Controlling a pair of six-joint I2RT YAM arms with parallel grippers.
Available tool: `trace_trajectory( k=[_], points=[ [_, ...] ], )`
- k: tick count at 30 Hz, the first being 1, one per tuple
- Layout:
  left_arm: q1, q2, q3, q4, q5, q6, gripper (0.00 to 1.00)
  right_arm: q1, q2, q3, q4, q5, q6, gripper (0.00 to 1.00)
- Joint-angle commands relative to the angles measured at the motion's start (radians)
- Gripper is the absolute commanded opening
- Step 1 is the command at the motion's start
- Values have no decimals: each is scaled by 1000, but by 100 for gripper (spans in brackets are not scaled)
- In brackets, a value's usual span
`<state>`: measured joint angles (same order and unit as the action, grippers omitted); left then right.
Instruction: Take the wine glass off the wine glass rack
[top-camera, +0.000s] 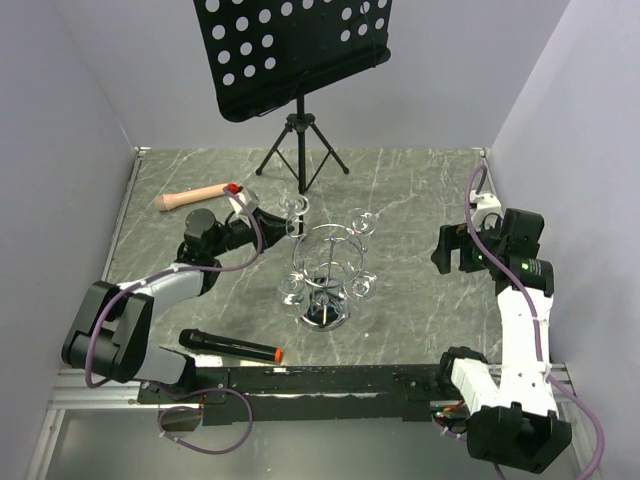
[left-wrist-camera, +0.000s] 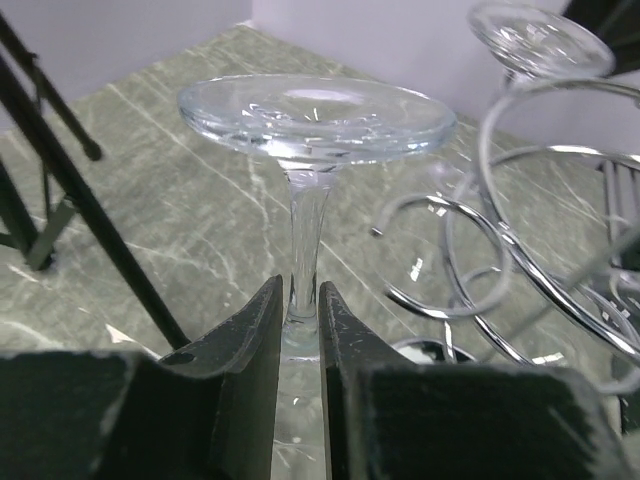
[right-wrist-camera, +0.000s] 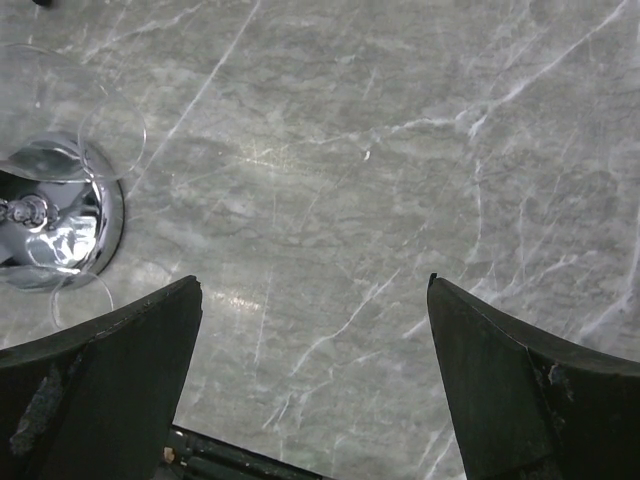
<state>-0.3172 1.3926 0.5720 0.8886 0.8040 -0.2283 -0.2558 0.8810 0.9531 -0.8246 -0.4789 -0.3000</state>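
A clear wine glass (left-wrist-camera: 315, 115) hangs upside down, foot uppermost, with my left gripper (left-wrist-camera: 300, 300) shut on its stem. In the left wrist view the stem stands just left of the chrome wine glass rack (left-wrist-camera: 520, 250), and no wire loop goes round it. From above, the left gripper (top-camera: 272, 222) holds this glass (top-camera: 293, 210) at the rack's (top-camera: 328, 262) upper left. Other glasses (top-camera: 362, 222) hang on the rack's loops. My right gripper (top-camera: 455, 250) hovers to the right of the rack, open and holding nothing (right-wrist-camera: 312, 300).
A black music stand (top-camera: 295, 60) on a tripod stands at the back. A wooden-handled tool (top-camera: 195, 197) lies at the far left. A black microphone (top-camera: 228, 347) lies near the front edge. The rack's shiny round base (right-wrist-camera: 60, 215) shows in the right wrist view.
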Motion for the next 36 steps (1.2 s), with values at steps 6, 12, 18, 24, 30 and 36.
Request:
trace_trajectory(
  k=[6,12,18,24,30,36],
  points=[
    [38,-15,98,-65,-97,-3,1,-5,-53,-19,119,-40,55,100],
    [72,-78,121,-218,-146,10,1,-5,-33,18,142,-73,61,100],
    [112,-168,195,-489,-210,20,1,-3,71,174,205,-44,85,99],
    [142,-248,241,-687,-250,-11,1,47,167,390,275,-14,118,98],
    [190,-279,328,-853,-252,-108,1,277,236,551,301,82,-8,97],
    [271,-248,486,-1062,-282,-238,1,501,280,654,329,138,-174,97]
  ],
)
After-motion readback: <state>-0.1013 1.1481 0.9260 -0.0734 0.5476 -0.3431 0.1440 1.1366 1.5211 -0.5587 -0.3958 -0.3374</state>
